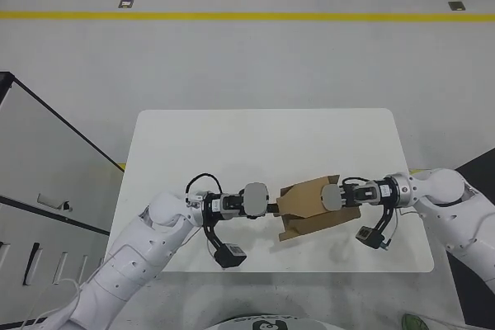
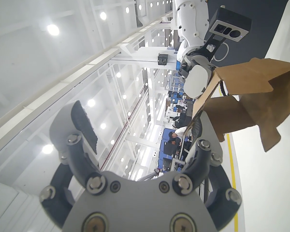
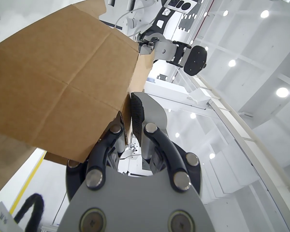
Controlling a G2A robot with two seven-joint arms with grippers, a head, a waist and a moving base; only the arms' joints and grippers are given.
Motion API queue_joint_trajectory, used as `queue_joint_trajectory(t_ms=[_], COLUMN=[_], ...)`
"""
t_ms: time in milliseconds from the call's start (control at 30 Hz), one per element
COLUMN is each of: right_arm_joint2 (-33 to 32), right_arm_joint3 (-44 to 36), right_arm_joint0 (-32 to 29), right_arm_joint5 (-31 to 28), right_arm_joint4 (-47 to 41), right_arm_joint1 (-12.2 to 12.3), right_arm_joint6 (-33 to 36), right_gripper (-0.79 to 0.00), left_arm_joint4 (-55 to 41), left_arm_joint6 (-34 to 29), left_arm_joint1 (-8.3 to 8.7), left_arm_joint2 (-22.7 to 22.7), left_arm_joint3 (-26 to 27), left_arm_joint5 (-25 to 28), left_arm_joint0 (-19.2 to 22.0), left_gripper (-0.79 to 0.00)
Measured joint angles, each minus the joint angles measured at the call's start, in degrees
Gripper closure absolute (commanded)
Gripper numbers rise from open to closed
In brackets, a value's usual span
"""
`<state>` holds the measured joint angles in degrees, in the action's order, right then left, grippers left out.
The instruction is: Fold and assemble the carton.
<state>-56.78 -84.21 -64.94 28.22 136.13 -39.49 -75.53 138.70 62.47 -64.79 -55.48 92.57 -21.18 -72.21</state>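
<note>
Over table point(image 1: 231, 140) front, carton point(image 1: 309, 206) pinched at one wall by clenched right claw point(image 3: 129, 108). Left claw point(image 2: 137, 119) released, spread wide, one finger point(image 2: 201, 131) touching carton's edge. Probably best: keep right firm, seat edge deep between left fingers before closing, fold along crease.

Brown carton point(image 1: 309, 208), white table point(image 1: 231, 140), black ribbed pads point(image 3: 136, 118) on grey fingers point(image 3: 155, 113)

Big industrial hall, robot-lab type. High white ceiling point(image 2: 26, 13) with rows of round lights point(image 2: 52, 29). Yellow floor line point(image 1: 247, 16) at 12 o'clock beyond the white table point(image 1: 264, 132). Blue-partitioned desks point(image 2: 169, 146) with monitors far back.
</note>
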Motion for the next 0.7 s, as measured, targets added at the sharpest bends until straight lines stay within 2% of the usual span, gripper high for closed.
queue_joint_trajectory(t_ms=[433,700], right_arm_joint2=[1.1,1.3], right_arm_joint3=[-0.6,-0.5], right_arm_joint0=[0.2,0.7], right_arm_joint5=[-2.1,-2.4], right_arm_joint4=[2.8,3.0], right_arm_joint1=[-1.1,-1.7], right_arm_joint6=[0.9,0.4], right_gripper=[0.000,0.000], left_arm_joint4=[-0.2,0.6], left_arm_joint6=[0.1,-0.4], left_arm_joint1=[-0.70,-1.51], left_arm_joint2=[2.7,5.3], left_arm_joint3=[1.0,0.0], left_arm_joint5=[0.9,1.1], left_arm_joint0=[2.2,4.5], left_gripper=[-0.785,-0.785])
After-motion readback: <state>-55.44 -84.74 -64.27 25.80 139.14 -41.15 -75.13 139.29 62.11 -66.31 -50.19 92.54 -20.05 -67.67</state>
